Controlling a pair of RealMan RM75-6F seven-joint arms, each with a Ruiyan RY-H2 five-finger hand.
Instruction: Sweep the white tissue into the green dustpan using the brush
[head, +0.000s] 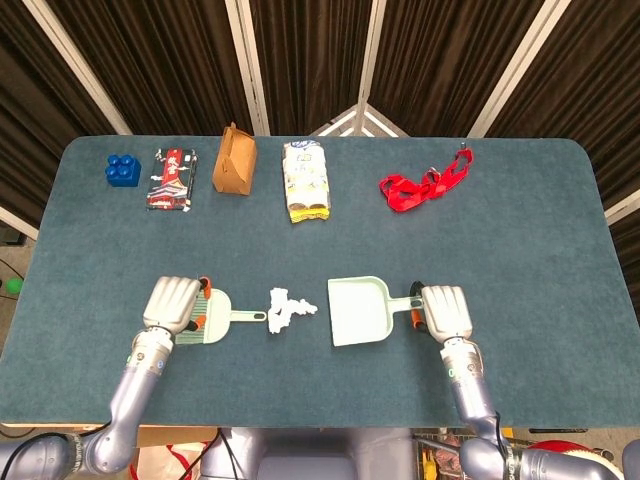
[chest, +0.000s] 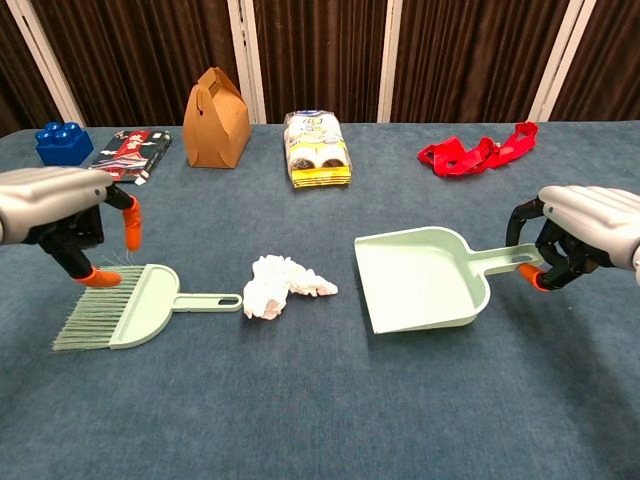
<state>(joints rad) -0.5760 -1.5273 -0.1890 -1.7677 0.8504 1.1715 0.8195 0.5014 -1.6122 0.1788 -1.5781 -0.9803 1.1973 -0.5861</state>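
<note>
The white tissue (head: 288, 310) (chest: 280, 285) lies crumpled on the blue table between the brush and the dustpan. To its left the pale green brush (head: 222, 321) (chest: 135, 305) lies flat, handle pointing at the tissue. My left hand (head: 175, 303) (chest: 58, 212) hovers over the bristle end, fingers apart and holding nothing. The green dustpan (head: 360, 311) (chest: 422, 280) sits right of the tissue, its mouth turned slightly toward the front. My right hand (head: 445, 312) (chest: 585, 232) grips its handle (chest: 505, 259).
Along the far side stand a blue block (head: 123, 169), a red snack pack (head: 171, 178), a brown carton (head: 234, 160), a wrapped biscuit packet (head: 306, 181) and a red strap (head: 425, 183). The table edge (head: 320, 415) runs close in front.
</note>
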